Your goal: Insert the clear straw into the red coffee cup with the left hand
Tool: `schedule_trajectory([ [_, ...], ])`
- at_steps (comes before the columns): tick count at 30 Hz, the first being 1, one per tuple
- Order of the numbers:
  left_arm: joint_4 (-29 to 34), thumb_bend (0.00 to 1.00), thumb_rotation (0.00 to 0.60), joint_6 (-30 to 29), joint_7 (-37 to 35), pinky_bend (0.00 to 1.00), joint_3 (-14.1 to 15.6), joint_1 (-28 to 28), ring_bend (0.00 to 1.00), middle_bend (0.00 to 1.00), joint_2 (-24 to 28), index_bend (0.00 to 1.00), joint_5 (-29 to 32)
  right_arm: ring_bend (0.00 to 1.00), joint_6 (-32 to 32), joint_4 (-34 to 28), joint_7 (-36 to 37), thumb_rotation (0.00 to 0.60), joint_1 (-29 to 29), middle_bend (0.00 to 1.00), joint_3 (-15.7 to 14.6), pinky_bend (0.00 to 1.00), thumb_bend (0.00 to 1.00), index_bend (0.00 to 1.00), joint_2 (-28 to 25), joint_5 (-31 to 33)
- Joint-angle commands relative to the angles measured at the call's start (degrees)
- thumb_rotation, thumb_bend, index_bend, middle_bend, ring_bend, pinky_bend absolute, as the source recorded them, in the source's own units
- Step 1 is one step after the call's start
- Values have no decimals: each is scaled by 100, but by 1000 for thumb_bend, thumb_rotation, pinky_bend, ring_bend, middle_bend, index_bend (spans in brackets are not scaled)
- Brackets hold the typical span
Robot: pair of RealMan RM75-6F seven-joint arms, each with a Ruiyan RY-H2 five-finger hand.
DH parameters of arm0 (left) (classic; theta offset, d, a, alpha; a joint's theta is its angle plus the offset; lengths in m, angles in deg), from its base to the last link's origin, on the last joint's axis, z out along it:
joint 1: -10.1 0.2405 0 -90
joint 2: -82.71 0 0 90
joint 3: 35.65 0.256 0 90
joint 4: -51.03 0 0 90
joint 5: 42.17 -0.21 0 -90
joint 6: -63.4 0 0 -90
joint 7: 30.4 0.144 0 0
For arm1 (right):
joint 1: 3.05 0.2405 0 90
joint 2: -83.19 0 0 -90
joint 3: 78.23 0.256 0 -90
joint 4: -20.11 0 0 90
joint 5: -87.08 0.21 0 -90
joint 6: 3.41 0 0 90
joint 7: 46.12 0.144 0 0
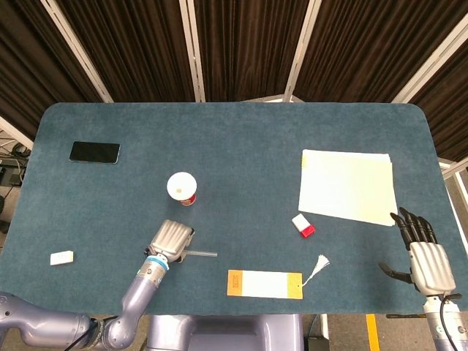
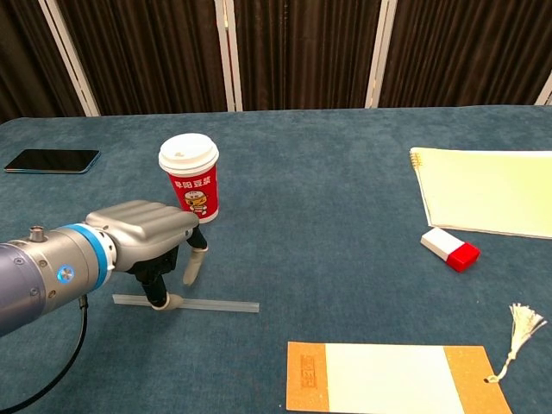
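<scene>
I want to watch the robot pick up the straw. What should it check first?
1. Straw flat on table, in reach: ok.
2. Left hand over straw, fingertip touching it: ok.
3. Straw gripped: not ok, it lies on the table.
4. Cup upright, near hand: ok.
5. Lid hole free for straw: cannot tell.
6. Right hand out of the way: ok.

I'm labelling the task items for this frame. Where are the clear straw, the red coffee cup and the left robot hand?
clear straw (image 2: 220, 305): chest view, on its bare right stretch.
red coffee cup (image 2: 197, 195): chest view, on its red printed wall.
left robot hand (image 2: 142, 231): chest view, on its grey back.
</scene>
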Motion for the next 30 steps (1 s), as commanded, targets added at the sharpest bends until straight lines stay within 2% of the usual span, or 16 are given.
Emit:
schedule_trajectory([
  [1, 22, 298, 600, 17, -26, 780, 26, -59, 924, 1000, 7, 546, 26, 0, 19, -7, -4, 600, -6, 0, 9, 0, 147, 63, 4, 0],
  [10, 45, 299, 600, 79, -93, 780, 86, -201, 924, 1000, 53, 547, 184, 0, 54, 1, -11, 600, -19, 0, 22, 0, 147, 63, 24, -7],
  [30, -271, 324, 600, -19, -155, 780, 207, -430, 924, 1000, -251, 575, 495, 0, 58, -1, -19, 600, -28, 0, 46, 0, 147, 62, 38, 17],
])
